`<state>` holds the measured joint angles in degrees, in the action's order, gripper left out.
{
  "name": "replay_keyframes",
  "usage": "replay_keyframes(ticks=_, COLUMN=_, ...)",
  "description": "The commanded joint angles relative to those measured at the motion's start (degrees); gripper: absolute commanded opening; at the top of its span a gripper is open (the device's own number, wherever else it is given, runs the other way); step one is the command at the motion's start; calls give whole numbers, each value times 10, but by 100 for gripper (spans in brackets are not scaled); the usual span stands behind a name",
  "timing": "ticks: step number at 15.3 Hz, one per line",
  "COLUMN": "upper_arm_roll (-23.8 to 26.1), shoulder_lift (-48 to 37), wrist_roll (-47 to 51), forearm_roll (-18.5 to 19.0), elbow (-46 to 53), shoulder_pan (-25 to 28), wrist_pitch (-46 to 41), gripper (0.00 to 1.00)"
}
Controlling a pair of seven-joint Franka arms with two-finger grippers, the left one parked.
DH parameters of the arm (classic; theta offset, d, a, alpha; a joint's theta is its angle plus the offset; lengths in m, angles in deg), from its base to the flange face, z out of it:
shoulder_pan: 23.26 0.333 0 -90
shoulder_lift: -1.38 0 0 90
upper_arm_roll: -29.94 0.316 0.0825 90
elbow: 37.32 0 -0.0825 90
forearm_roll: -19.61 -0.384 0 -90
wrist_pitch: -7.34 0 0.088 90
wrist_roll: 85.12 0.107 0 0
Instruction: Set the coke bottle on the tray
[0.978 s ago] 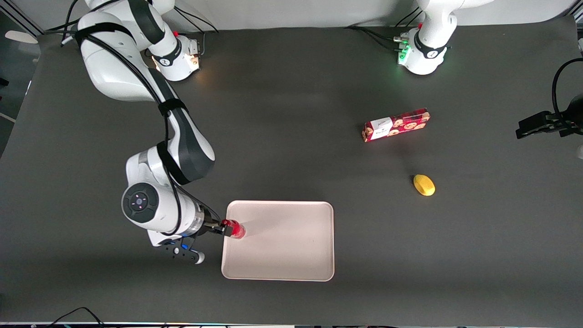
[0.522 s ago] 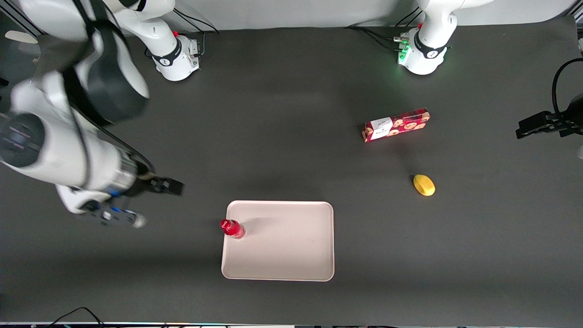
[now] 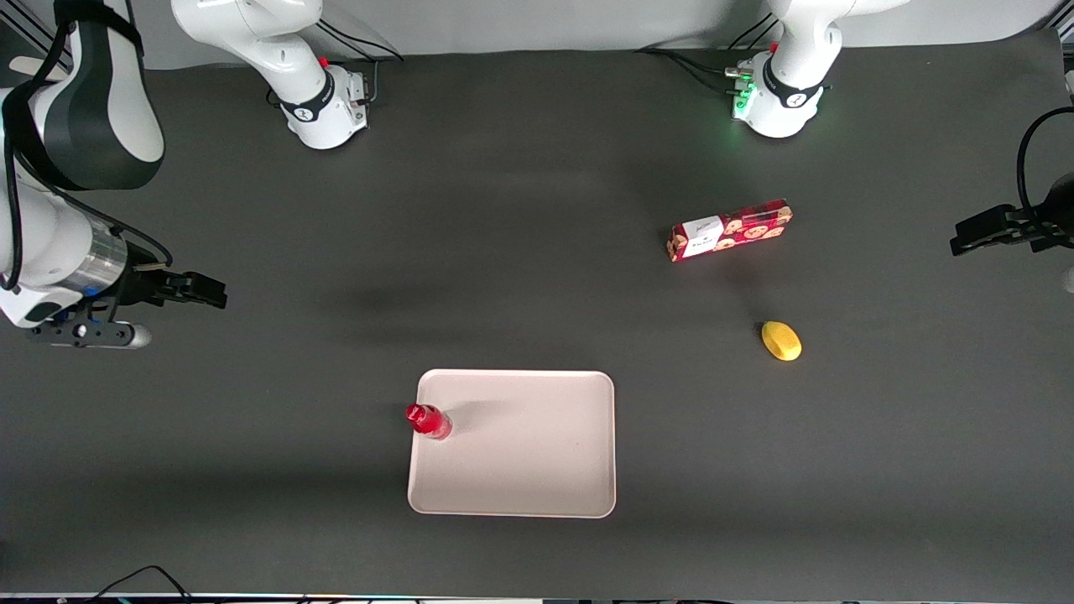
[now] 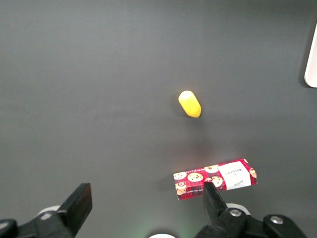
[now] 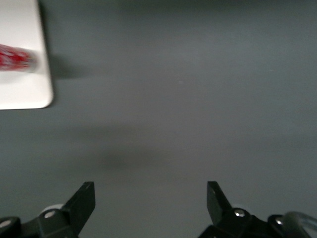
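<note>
The small red coke bottle (image 3: 429,421) stands upright on the pale pinkish-white tray (image 3: 537,453), just inside the tray's short rim toward the working arm's end. My gripper (image 3: 216,293) is open and empty, raised over bare table well away from the tray, toward the working arm's end of the table and farther from the front camera than the tray. In the right wrist view the bottle (image 5: 15,58) and a corner of the tray (image 5: 29,94) show, with my gripper (image 5: 151,198) over bare dark table.
A long red cookie box with a white label (image 3: 729,230) and a yellow lemon-like fruit (image 3: 781,341) lie toward the parked arm's end of the table. Both show in the left wrist view, the box (image 4: 215,179) and the fruit (image 4: 189,103). The table top is dark grey.
My gripper let go of the bottle, which stays standing on the tray. The arm rose and swung away from the tray toward the working arm's end of the table.
</note>
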<state>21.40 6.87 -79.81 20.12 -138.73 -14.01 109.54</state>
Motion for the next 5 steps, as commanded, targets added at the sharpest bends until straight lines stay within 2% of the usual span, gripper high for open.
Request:
replay_keyframes(ticks=1, upper_arm_roll=-18, shoulder_lift=-57, wrist_roll=-12, forearm_roll=24, elbow=-93, shoulder_pan=5, wrist_pitch=57, gripper=100)
replay_keyframes(ticks=5, upper_arm_roll=-18, shoulder_lift=-42, wrist_roll=8, forearm_roll=19, elbow=-42, shoulder_pan=7, wrist_pitch=17, gripper=100)
